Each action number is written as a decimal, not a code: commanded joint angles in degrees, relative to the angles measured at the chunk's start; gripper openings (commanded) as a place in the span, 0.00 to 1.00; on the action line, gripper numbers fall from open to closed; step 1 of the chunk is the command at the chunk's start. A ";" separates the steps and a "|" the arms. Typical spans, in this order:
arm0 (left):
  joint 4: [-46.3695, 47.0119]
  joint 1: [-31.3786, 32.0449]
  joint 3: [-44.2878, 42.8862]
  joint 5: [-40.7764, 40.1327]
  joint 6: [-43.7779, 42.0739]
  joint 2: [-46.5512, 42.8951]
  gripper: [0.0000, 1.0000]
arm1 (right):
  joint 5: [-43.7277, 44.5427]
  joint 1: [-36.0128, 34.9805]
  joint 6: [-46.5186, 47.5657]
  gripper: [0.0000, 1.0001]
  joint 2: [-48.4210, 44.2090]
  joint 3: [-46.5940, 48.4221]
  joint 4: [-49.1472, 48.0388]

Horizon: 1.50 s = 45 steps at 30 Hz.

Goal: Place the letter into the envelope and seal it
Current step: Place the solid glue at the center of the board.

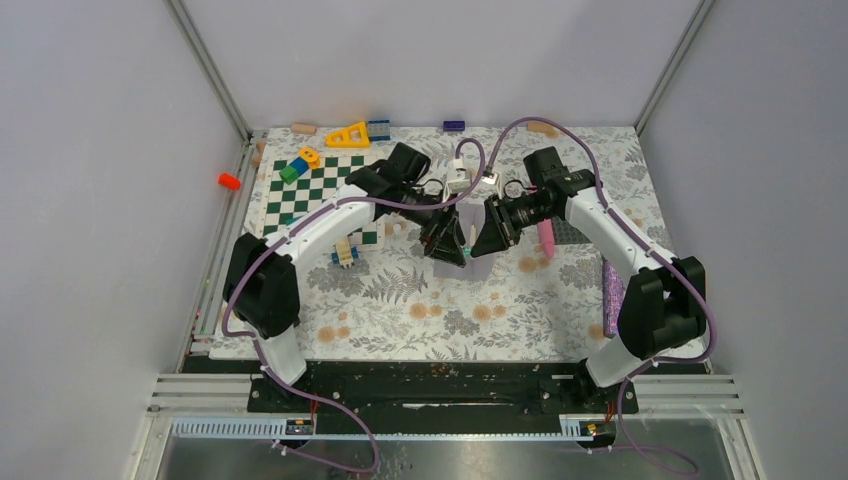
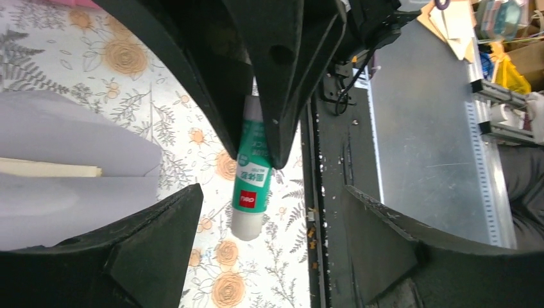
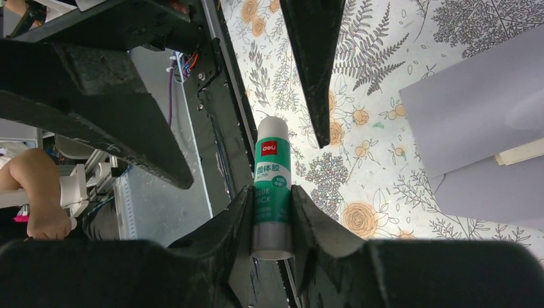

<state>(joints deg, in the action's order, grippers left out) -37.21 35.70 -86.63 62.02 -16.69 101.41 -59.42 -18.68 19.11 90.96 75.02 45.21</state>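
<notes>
My right gripper (image 3: pixel 272 192) is shut on a green glue stick (image 3: pixel 272 186), which it holds in the air above the floral cloth. In the left wrist view the stick's white cap (image 2: pixel 247 224) points down between the fingers of my left gripper (image 2: pixel 272 224). That gripper is open, and neither finger touches the cap. Below lies the pale lavender envelope (image 2: pixel 64 135) with its flap open. The cream edge of the letter (image 2: pixel 51 168) shows inside it. From above, both grippers meet over the envelope (image 1: pixel 478 265) at mid-table. The right wrist view shows the envelope (image 3: pixel 475 109) and the letter (image 3: pixel 519 153) at right.
A green-and-white checkerboard (image 1: pixel 310 195) with coloured blocks lies at the back left. A dark grey studded plate (image 1: pixel 570 232) and a pink piece (image 1: pixel 546 235) sit under the right arm. A purple strip (image 1: pixel 612 290) lies near the right edge. An orange cylinder (image 1: pixel 229 181) is off the cloth at left.
</notes>
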 commanded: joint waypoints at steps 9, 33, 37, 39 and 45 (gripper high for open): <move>-1.72 2.06 -3.63 -6.14 -5.56 0.70 0.70 | -2.19 -0.22 0.49 0.00 -1.23 1.88 1.32; -1.81 2.41 -5.49 -6.03 -3.31 2.16 0.12 | -0.23 -0.09 -1.90 0.39 -0.81 3.46 1.28; -1.90 0.97 -4.83 -6.79 -2.71 1.72 0.13 | 5.80 1.09 -4.07 0.64 -1.86 5.36 1.08; -1.94 -1.32 -4.55 -7.53 -2.06 1.67 0.16 | 9.82 3.21 -6.22 0.80 -3.23 5.63 -0.33; 1.13 -7.11 -3.67 -17.00 1.61 2.11 0.17 | 22.10 10.55 -13.86 0.92 -9.90 1.66 -10.24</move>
<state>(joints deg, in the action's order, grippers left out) -40.12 31.92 -90.26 52.36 -17.47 103.83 -46.96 -12.27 11.16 87.20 77.89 42.02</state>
